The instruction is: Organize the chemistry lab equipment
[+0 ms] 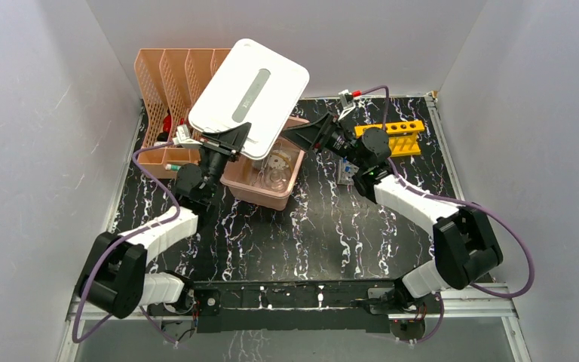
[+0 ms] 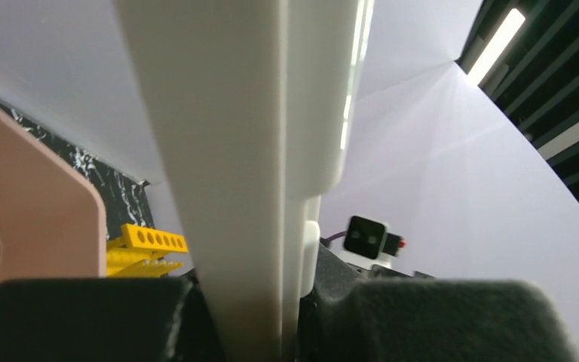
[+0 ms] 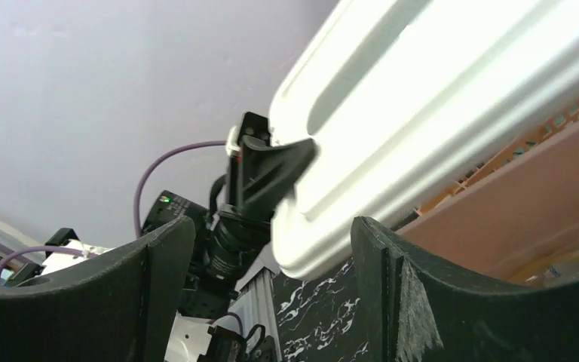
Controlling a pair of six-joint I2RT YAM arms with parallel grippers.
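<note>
My left gripper [image 1: 230, 142] is shut on the near edge of the white lid [image 1: 250, 94] and holds it tilted up above the pink tub [image 1: 268, 192]. In the left wrist view the lid edge [image 2: 234, 151] stands clamped between my fingers [image 2: 252, 317]. My right gripper [image 1: 294, 134] is open and empty at the tub's right rim, just below the lid's right side. In the right wrist view [image 3: 271, 226] the lid's corner [image 3: 437, 113] lies just ahead of the open jaws. Clear glass dishes [image 1: 275, 172] lie in the tub. The yellow tube rack [image 1: 396, 136] stands at the back right.
The peach mesh file holder [image 1: 167, 83] stands at the back left, behind the lid. A small clear item [image 1: 347, 173] lies partly hidden under my right arm. White walls enclose the black marbled table [image 1: 309, 234] on three sides.
</note>
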